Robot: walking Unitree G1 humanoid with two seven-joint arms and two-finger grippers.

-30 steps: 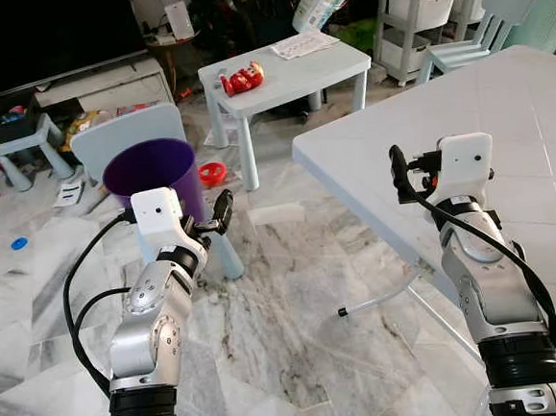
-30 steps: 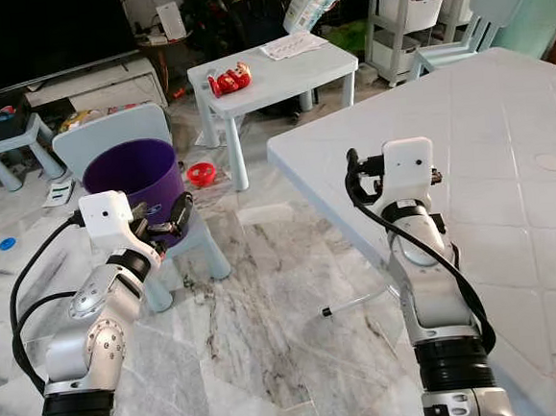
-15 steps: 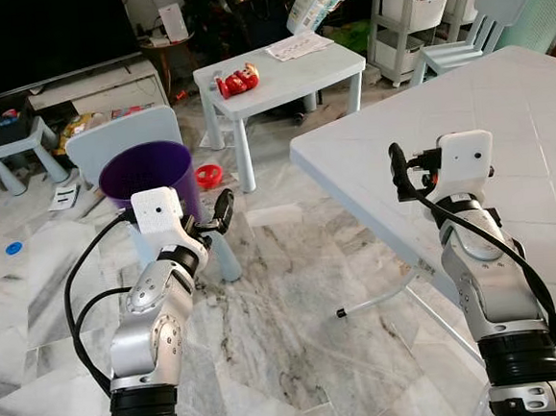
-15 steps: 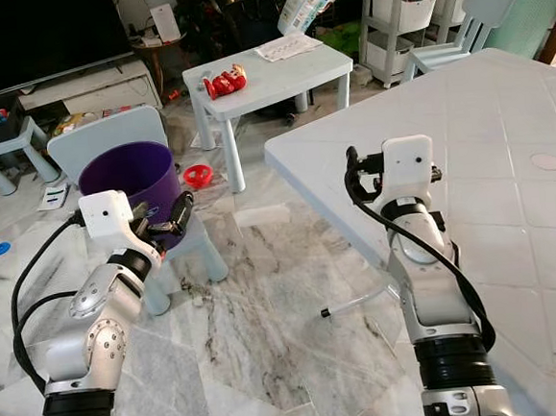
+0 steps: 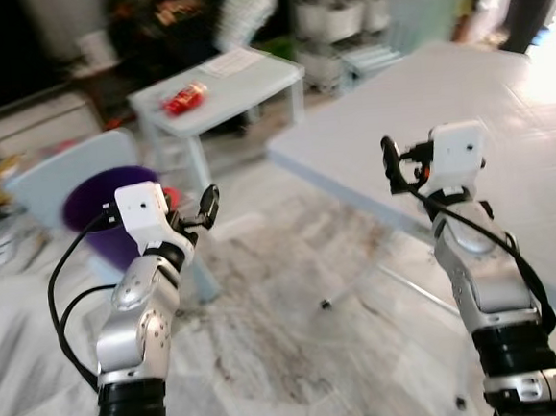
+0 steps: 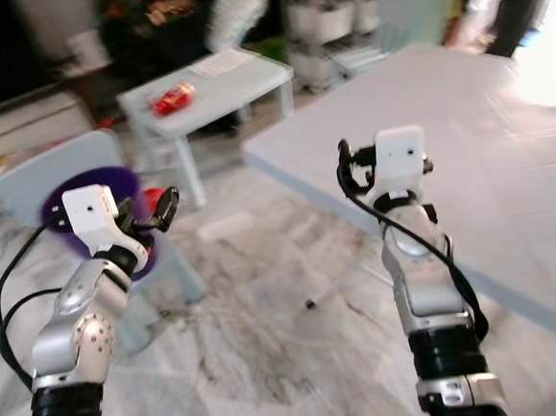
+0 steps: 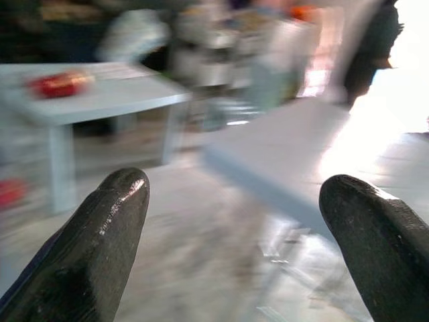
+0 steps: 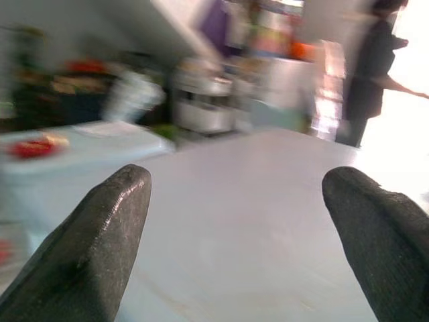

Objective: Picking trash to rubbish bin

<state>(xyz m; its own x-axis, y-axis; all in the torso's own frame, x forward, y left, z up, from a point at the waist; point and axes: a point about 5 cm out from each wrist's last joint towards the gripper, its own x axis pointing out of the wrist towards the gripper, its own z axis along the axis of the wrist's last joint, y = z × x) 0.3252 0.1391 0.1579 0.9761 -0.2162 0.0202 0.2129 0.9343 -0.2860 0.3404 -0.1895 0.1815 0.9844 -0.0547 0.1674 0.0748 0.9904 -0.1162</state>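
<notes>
Sprawling blurred marble floor (image 5: 295, 303), tables

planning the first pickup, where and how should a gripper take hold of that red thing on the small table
Judging loosely, since the view is blurred: the red item lies flat and elongated on the small light-blue table, near its left end. Come from above and close the gripper across its narrow middle. The left gripper, open, is on that side; the purple bin sits by it.

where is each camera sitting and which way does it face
Left and right eye views: on the head, looking down at marble floor, purple bin, both silver arms.
Left wrist view: along two spread black fingers toward the small table.
Right wrist view: along spread fingers over the big table.
Shared: the red item on the small table.
</notes>
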